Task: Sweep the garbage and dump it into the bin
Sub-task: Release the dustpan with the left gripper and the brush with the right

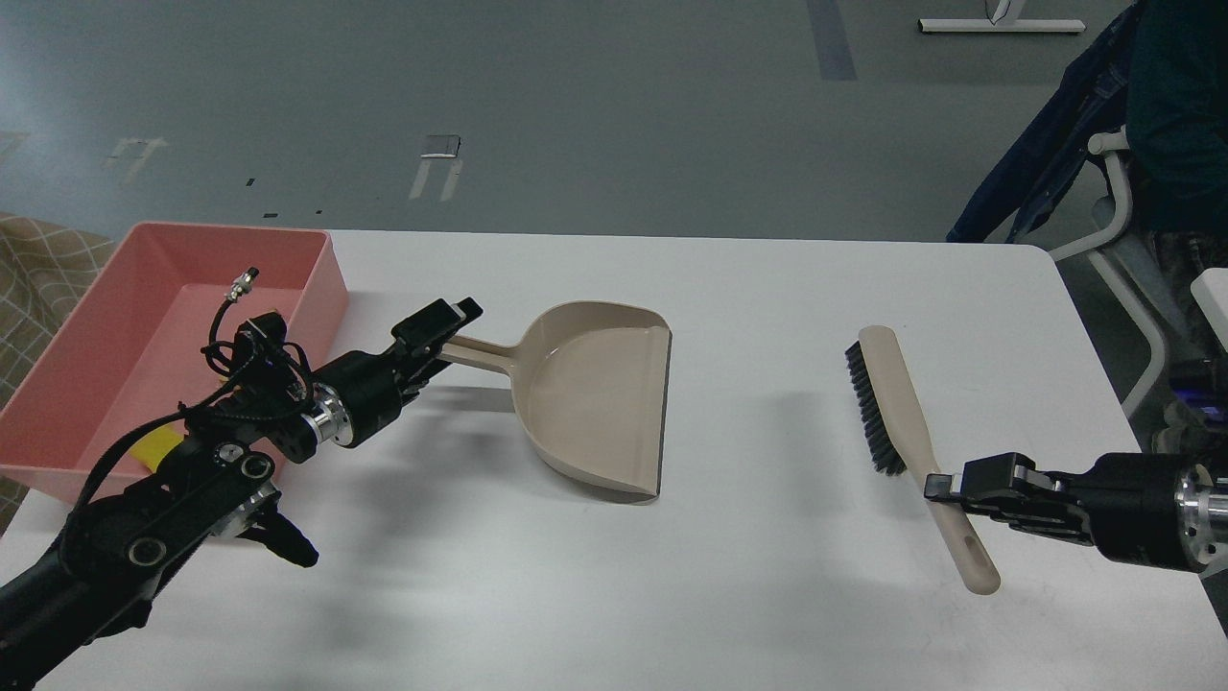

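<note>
The white table (729,576) carries a pink bin (317,288) at its far left corner. A yellow scrap (158,449) shows inside the bin, partly hidden by the left arm. Near the middle lies a beige dustpan (600,403); the left tool (443,338) is open at its handle. Right of it lies a brush (897,403), its handle clamped by the right tool (945,491).

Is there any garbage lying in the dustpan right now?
No, the dustpan pan is bare inside; the only scrap in view is a yellow piece in the pink bin.
</note>
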Controlling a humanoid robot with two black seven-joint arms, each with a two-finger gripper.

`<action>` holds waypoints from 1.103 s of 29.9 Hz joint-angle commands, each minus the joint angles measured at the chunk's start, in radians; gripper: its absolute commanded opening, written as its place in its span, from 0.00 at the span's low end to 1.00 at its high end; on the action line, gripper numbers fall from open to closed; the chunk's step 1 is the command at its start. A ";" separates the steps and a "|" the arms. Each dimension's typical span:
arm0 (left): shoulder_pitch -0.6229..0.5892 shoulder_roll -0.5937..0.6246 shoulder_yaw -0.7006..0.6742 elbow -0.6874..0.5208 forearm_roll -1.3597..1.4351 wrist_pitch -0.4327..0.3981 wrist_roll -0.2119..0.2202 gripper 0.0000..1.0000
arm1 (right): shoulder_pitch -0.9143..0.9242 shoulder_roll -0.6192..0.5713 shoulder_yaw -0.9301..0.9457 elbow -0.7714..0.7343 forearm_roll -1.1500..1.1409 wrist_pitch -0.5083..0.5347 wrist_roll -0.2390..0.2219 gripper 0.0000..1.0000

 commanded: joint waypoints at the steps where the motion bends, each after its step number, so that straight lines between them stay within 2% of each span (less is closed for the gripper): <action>1: 0.017 0.006 0.000 -0.003 0.000 -0.017 -0.012 0.98 | -0.001 0.000 -0.006 -0.008 -0.002 -0.010 0.000 0.00; 6: 0.037 0.003 0.000 -0.001 0.000 -0.025 -0.018 0.98 | -0.010 0.000 -0.009 -0.028 -0.005 -0.013 0.000 0.00; 24: 0.075 0.023 -0.012 -0.019 -0.003 -0.057 -0.081 0.98 | -0.058 0.031 -0.010 -0.080 -0.006 -0.050 0.000 0.00; 31: 0.077 0.026 -0.015 -0.035 -0.003 -0.057 -0.081 0.98 | -0.070 0.046 -0.009 -0.081 -0.005 -0.053 -0.002 0.00; 33: 0.075 0.028 -0.017 -0.038 -0.003 -0.058 -0.081 0.98 | -0.070 0.046 -0.006 -0.083 -0.005 -0.053 -0.002 0.12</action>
